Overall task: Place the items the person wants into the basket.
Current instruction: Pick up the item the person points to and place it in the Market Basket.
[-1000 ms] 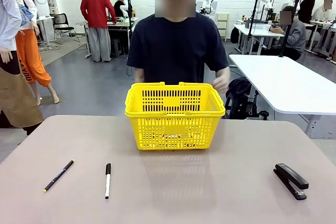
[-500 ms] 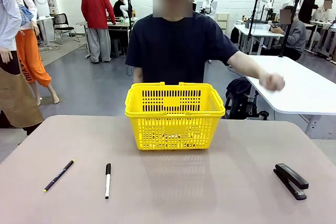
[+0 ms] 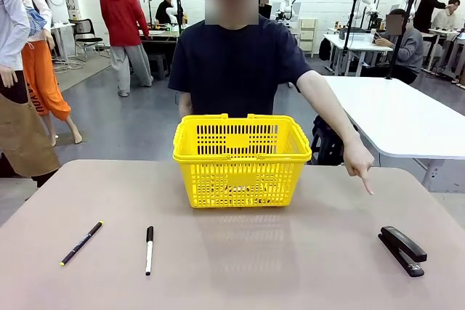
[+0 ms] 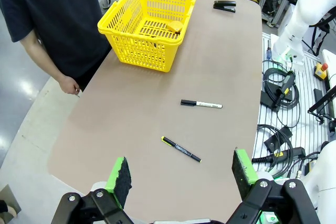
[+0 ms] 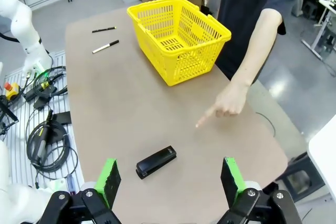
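Observation:
The yellow basket (image 3: 242, 179) stands at the table's far middle, in front of the person (image 3: 232, 63). In the left wrist view a small yellow item (image 4: 175, 27) lies on the floor of the basket (image 4: 139, 51). A black stapler (image 3: 402, 249) lies near the front right corner. The person's hand (image 3: 360, 163) points an index finger down at the table just beyond the stapler. In the right wrist view that hand (image 5: 224, 102) points toward the stapler (image 5: 156, 161), past the basket (image 5: 184, 61). High above the table, my left gripper (image 4: 181, 166) and right gripper (image 5: 170, 174) are both open and hold nothing.
A thin black pen with a yellow tip (image 3: 81, 242) and a white marker with a black cap (image 3: 149, 249) lie at the front left. Cables and boxes (image 4: 281, 90) lie beside the table's near edge. A white table (image 3: 407, 117) stands behind on the right.
The person's arm swung out to the picture's right, then came down; the hand now points a finger at the table near the stapler. Nothing on the table has moved.

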Tool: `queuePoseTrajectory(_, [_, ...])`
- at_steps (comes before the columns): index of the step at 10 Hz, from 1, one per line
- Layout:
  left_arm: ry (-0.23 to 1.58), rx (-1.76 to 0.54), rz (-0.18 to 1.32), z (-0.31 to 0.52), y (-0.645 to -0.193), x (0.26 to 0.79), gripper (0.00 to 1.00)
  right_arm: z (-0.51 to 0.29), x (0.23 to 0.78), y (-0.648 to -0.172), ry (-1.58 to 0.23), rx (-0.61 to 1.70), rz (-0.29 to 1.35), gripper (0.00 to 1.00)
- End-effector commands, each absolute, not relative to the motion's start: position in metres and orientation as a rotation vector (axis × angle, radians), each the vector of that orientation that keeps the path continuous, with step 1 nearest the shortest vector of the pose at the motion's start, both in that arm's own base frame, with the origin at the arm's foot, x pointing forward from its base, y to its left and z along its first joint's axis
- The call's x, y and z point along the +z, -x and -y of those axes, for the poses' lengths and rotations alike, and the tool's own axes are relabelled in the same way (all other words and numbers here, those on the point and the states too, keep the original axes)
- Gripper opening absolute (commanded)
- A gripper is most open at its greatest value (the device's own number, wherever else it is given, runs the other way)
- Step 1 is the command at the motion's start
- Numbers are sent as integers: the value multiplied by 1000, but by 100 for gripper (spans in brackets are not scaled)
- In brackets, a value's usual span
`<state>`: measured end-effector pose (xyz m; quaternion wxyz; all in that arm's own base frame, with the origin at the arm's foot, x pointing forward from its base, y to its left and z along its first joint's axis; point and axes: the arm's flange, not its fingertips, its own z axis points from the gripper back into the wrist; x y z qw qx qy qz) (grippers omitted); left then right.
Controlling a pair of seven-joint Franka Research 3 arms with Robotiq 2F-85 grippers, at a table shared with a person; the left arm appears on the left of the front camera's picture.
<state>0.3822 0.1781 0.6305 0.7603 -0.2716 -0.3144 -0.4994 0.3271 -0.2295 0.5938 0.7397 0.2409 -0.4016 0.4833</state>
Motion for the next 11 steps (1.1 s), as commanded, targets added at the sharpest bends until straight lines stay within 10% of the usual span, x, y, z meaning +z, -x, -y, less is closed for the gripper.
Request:
queuePoseTrajectory(1, [601,-1101,708,-178,-382,630,100,232,591,-327,-525,1089,874,100])
queuePoseTrajectory(6, [601,-1101,708,-178,-382,630,100,230,594,-327,-528,1063,882,100])
queuePoseTrajectory(8, [601,-1101,708,-178,-382,630,100,131,582,-335,-320,1073,328,100])
queuePoseTrajectory(11, [601,-1101,708,-178,-382,630,100,39,540,-364,-219,807,14,100])
